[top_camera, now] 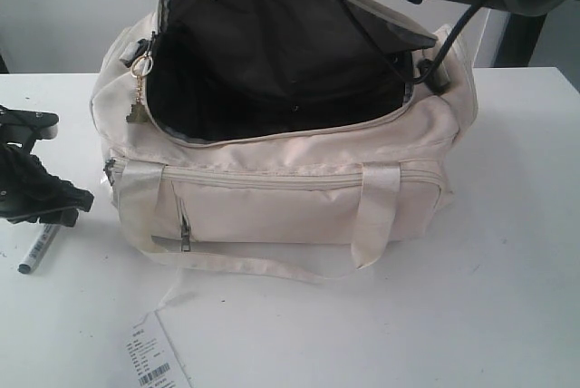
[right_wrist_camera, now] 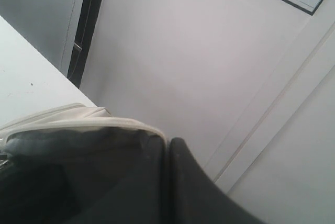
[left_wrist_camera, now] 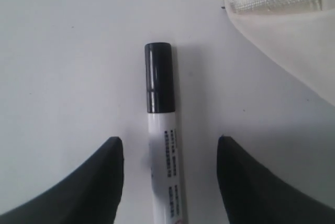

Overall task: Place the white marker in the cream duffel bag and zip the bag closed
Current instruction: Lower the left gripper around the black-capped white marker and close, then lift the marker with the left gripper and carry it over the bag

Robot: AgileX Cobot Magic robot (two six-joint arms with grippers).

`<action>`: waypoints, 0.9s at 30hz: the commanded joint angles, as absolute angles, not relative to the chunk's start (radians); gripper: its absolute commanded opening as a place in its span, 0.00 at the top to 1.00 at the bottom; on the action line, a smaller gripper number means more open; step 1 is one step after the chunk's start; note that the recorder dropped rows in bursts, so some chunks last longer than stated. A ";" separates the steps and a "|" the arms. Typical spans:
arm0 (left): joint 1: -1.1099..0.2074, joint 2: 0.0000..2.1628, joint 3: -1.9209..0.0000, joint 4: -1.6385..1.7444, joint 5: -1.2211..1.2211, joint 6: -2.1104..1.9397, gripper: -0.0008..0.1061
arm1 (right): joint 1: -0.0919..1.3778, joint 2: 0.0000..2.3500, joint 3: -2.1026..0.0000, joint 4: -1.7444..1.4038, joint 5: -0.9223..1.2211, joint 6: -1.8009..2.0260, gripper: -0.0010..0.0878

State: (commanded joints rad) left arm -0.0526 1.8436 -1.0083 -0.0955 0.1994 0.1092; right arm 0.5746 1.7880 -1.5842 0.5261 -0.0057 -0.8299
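one white marker flat, cap away from left end effector

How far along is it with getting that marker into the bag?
Done: the bag is held open by the shut right gripper. In hand: the open left gripper straddles the marker on the table, not gripping. Left: lift, drop in, zip.

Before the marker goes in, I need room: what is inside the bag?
Only dark lining shows inside the bag; its depths are too dark to check. The marker lies outside.
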 joint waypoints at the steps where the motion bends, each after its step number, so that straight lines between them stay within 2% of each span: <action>1: -0.053 1.848 -1.008 -0.096 0.201 0.109 0.46 | 0.575 1.788 -1.584 0.526 -0.006 -0.830 0.99; 5: -0.053 1.863 -1.008 -0.096 0.201 0.109 0.48 | 0.575 1.788 -1.584 0.526 -0.006 -0.830 0.99; 8: -0.053 1.873 -1.008 -0.096 0.201 0.109 0.55 | 0.575 1.788 -1.584 0.526 -0.006 -0.830 0.99; 10: -0.053 1.874 -1.008 -0.096 0.210 0.109 0.77 | 0.575 1.788 -1.584 0.526 -0.006 -0.830 0.99; 11: -0.053 1.872 -1.008 -0.096 0.215 0.109 0.93 | 0.575 1.788 -1.584 0.526 -0.006 -0.830 0.99; 12: -0.053 1.872 -1.008 -0.096 0.219 0.109 0.99 | 0.575 1.788 -1.584 0.526 -0.006 -0.830 0.99; 21: -0.053 1.699 -1.000 -0.096 0.196 0.039 0.99 | 0.575 1.788 -1.584 0.526 -0.006 -0.830 0.99; 27: -0.053 1.560 -0.898 -0.096 0.126 0.030 0.99 | 0.575 1.788 -1.584 0.527 0.000 -0.825 0.99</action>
